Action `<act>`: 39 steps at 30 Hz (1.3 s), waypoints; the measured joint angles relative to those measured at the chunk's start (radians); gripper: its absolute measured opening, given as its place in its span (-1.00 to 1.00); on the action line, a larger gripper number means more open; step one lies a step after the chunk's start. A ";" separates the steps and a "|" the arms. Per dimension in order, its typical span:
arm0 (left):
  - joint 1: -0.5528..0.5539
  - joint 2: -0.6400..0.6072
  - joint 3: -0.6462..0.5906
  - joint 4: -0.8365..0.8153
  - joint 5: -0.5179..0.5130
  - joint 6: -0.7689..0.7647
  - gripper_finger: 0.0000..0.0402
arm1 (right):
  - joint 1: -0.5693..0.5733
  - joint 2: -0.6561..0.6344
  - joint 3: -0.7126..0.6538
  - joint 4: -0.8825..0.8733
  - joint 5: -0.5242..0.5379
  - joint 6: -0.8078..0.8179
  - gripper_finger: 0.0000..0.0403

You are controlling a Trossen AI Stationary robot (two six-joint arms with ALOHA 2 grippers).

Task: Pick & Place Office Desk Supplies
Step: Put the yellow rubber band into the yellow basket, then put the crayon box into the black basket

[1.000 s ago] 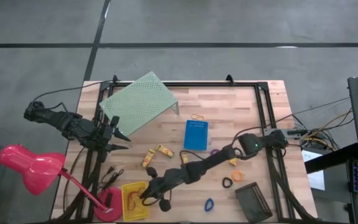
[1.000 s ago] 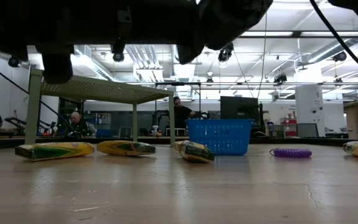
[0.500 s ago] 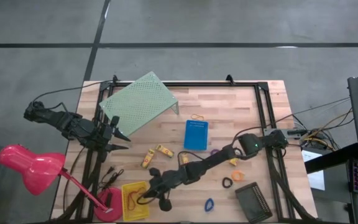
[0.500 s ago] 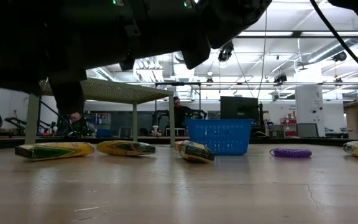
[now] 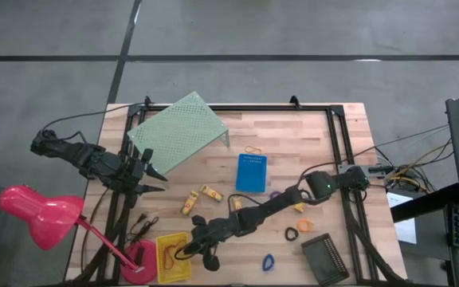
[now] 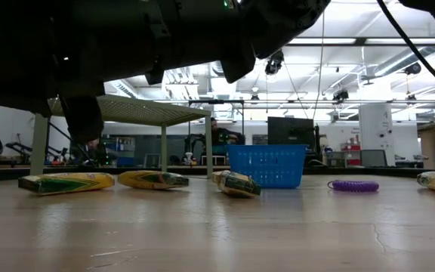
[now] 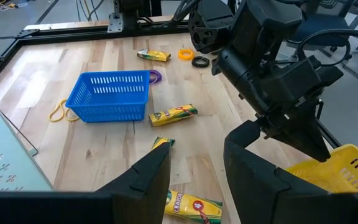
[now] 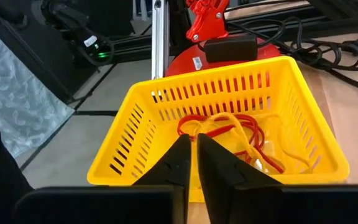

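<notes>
My right gripper (image 8: 194, 140) reaches across the table and hangs over the yellow bin (image 8: 210, 78) at the near left (image 5: 168, 239). Its fingers stand together with nothing visible between them. Red, orange and yellow rubber bands (image 8: 229, 130) lie on the bin's floor. My left gripper (image 7: 197, 163) waits open at the table's left edge (image 5: 156, 171), holding nothing. Yellow-gold pieces (image 5: 190, 204) (image 7: 173, 114) lie flat on the wood near the blue bin (image 5: 251, 172). A purple ring (image 5: 275, 194), an orange ring (image 5: 303, 224), a black ring (image 5: 292, 234), a blue ring (image 5: 268, 261) and a tan rubber band (image 5: 252, 150) lie loose.
A pale green perforated riser (image 5: 178, 131) stands at the far left. A black bin (image 5: 325, 257) sits at the near right. A pink lamp (image 5: 38, 207) leans in from the left, its red base (image 8: 207, 18) just left of the yellow bin. Bare wood lies at the far right.
My right gripper has stayed over the yellow bin while its wrist rolled and tipped; in the low view its dark shape now reaches lower on the left.
</notes>
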 joint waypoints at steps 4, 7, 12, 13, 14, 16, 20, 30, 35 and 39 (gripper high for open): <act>0.000 0.000 0.000 0.000 0.000 0.000 -0.23 | 0.000 0.000 0.000 0.004 0.000 -0.009 -0.70; 0.000 0.000 0.000 0.000 0.000 0.001 -0.23 | 0.000 0.000 0.000 0.009 0.000 -0.016 -0.59; 0.000 0.000 0.000 0.000 0.000 0.002 -0.23 | 0.000 0.000 0.000 0.011 0.001 -0.056 -0.49; 0.000 0.000 0.000 0.000 0.000 0.002 -0.23 | 0.000 0.000 0.000 0.013 0.001 -0.059 -0.48; 0.000 0.000 0.000 0.000 0.000 0.002 -0.23 | 0.000 0.000 0.000 0.015 0.001 -0.061 -0.48; 0.000 0.000 0.000 0.000 0.000 0.002 -0.23 | 0.000 0.000 0.000 0.017 0.001 -0.061 -0.48; 0.000 0.000 0.000 0.000 0.000 0.002 -0.23 | 0.000 0.000 0.000 0.039 0.001 -0.061 -0.49; 0.000 0.000 0.000 0.000 0.000 0.002 -0.23 | -0.005 -0.023 -0.001 0.229 0.003 -0.074 -0.52; 0.000 0.000 0.000 0.000 0.000 0.002 -0.23 | -0.013 -0.083 -0.016 0.227 0.002 -0.152 -0.51; 0.000 -0.001 0.000 0.000 0.000 0.002 -0.23 | -0.019 -0.165 -0.063 0.223 0.002 -0.181 -0.51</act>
